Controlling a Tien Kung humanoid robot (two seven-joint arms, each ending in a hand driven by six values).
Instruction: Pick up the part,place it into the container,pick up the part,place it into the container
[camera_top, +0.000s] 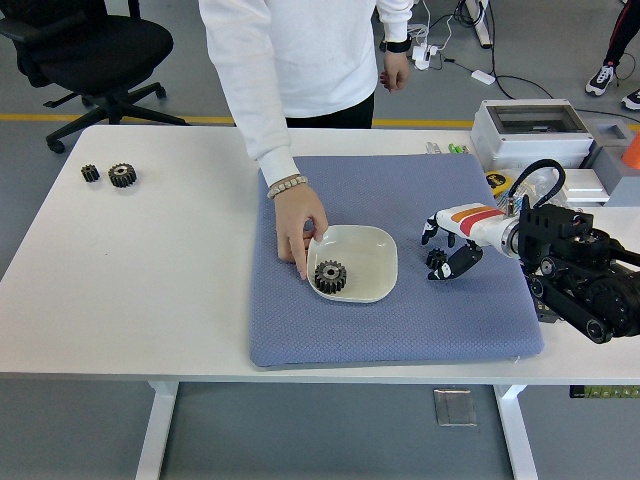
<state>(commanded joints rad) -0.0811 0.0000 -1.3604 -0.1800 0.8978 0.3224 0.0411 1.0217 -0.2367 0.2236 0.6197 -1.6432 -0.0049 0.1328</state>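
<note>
Reaching in from the right, the right hand (446, 255) hangs with fingers loosely spread, grasping nothing, right over the small gear (436, 263) on the blue mat (470, 320), while the white bowl (372, 245) lies to its left.

Blue mat (400, 330) on white table (150, 270) (black office chair (85, 45) behind).

The right hand (447, 255) covers part of the small gear (436, 263), so contact is unclear. The person (300, 60) is cut off at the top edge. The two gears (111, 175) far left are too small for detail.
</note>
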